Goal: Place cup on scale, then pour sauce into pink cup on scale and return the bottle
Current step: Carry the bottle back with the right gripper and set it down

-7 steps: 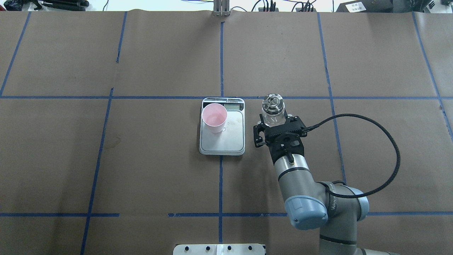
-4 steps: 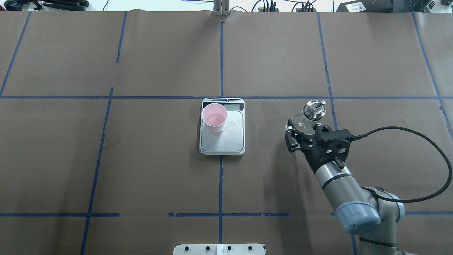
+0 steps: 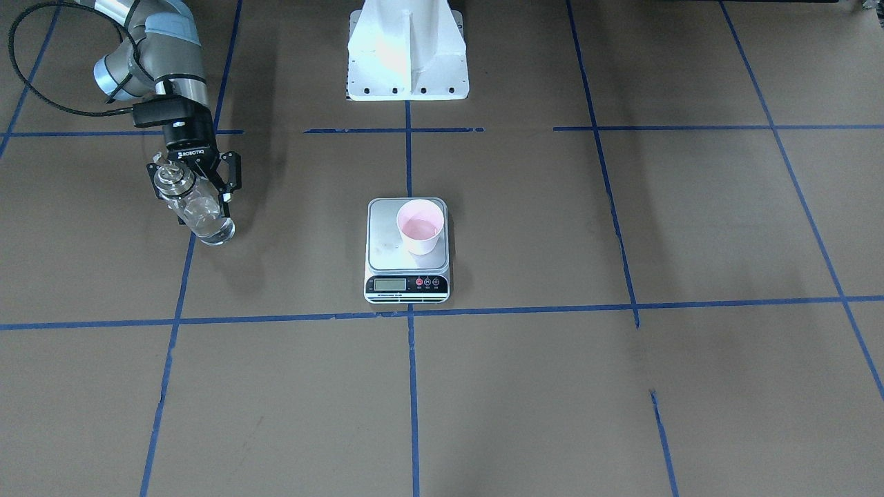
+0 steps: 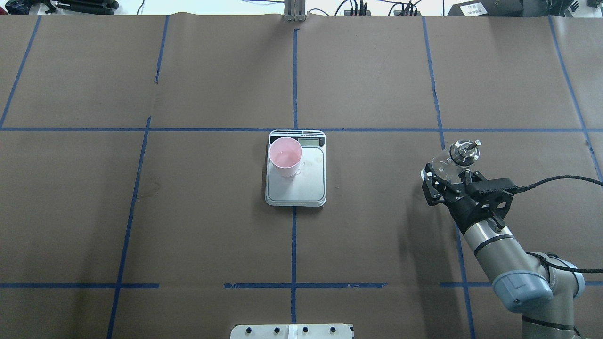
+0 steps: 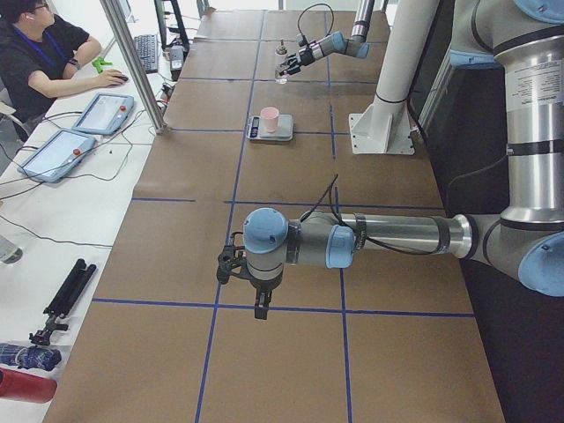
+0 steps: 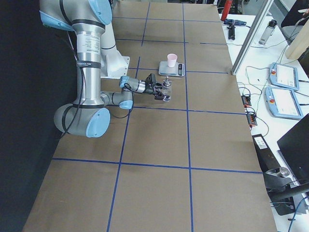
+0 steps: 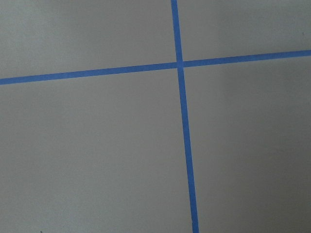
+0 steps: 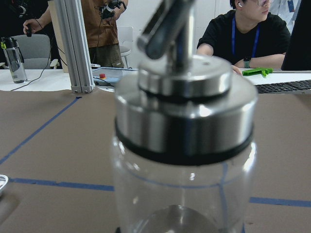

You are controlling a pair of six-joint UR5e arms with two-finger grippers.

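The cup (image 4: 285, 157), white outside and pink inside, stands on the far-left part of the scale (image 4: 306, 184); both also show in the front view, cup (image 3: 419, 228) and scale (image 3: 385, 241). My right gripper (image 4: 447, 175) is shut on the clear bottle (image 4: 453, 159) with the silver pourer cap, well to the right of the scale. The bottle fills the right wrist view (image 8: 184, 160) and also shows in the front view (image 3: 202, 212). I cannot tell if its base touches the table. My left gripper (image 5: 233, 264) hangs high over the table far to the left; I cannot tell if it is open.
Brown paper with blue tape lines (image 4: 294, 235) covers the table. The robot's white base (image 3: 406, 52) stands on the near side of the scale. Operators sit at a side bench with tablets (image 5: 101, 110) beyond the table's far edge.
My right gripper has carried the bottle to the right, from beside the scale to about a grid square away. Cup and scale have not moved.
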